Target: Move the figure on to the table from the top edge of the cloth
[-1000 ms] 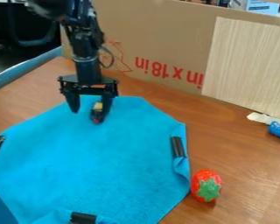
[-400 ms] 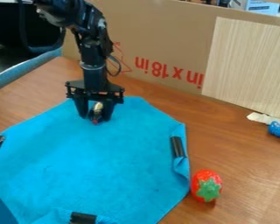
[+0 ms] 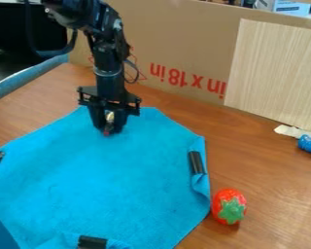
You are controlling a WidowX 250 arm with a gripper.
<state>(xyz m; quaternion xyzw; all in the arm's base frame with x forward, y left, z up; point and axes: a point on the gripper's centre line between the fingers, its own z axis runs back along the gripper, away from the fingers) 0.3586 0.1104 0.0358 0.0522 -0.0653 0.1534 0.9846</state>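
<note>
The black gripper (image 3: pixel 109 130) hangs over the top part of the blue cloth (image 3: pixel 112 180), its fingers on either side of the small figure (image 3: pixel 109 118) and closed in on it. The figure has a yellowish upper part and a red lower end, and the fingers hide much of it. It stands near the cloth's top edge. Beyond that edge lies the brown wooden table (image 3: pixel 171 121).
A red strawberry (image 3: pixel 229 206) with a green top lies right of the cloth. Black clips (image 3: pixel 196 162) hold the cloth's edges. A cardboard wall (image 3: pixel 178 48) stands behind, and a blue roll (image 3: pixel 310 145) lies at the far right.
The gripper has shifted right and slightly down, and its fingers have come together around the figure. The figure stays in nearly the same place.
</note>
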